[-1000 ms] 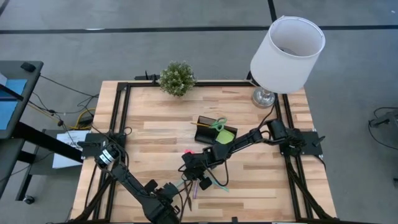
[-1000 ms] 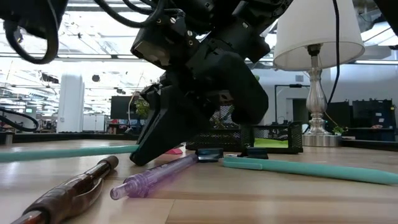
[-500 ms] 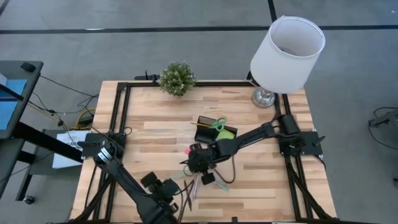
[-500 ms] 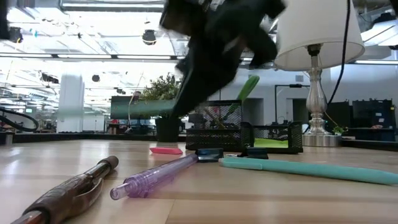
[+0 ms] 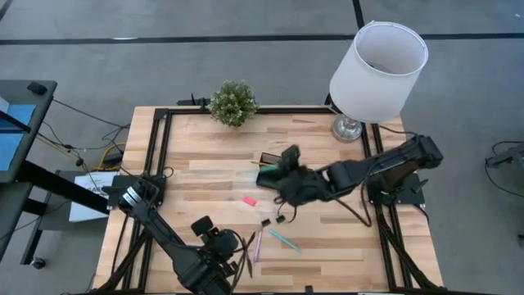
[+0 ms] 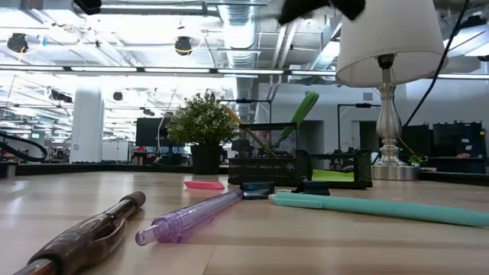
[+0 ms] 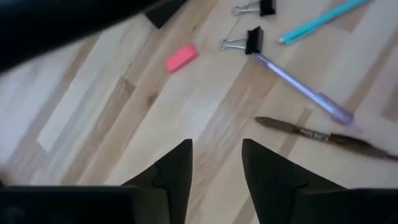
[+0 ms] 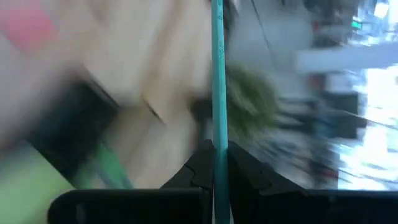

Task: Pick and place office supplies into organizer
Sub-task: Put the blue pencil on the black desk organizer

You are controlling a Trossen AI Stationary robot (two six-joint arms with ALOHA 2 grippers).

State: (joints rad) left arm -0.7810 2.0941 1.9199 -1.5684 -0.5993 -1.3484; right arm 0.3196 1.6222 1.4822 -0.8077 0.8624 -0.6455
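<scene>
My right gripper [image 8: 215, 163] is clamped on a slim teal pen [image 8: 217, 74], raised above the small black compartmented desk organizer [image 5: 278, 174]. That organizer holds green-handled scissors [image 6: 294, 116] and a lime-green sticky-note pad [image 6: 335, 175]. Loose on the wooden table [image 5: 205, 160] lie a pink eraser [image 7: 181, 57], two black binder clips [image 7: 252, 41], a purple pen [image 7: 302, 90], a brown pen [image 7: 323, 135] and a second teal pen [image 7: 320, 20]. A potted plant [image 5: 232, 102] and white-shaded lamp [image 5: 378, 61] stand behind. My left gripper [image 7: 216, 167] hovers with fingers apart (holding nothing).
</scene>
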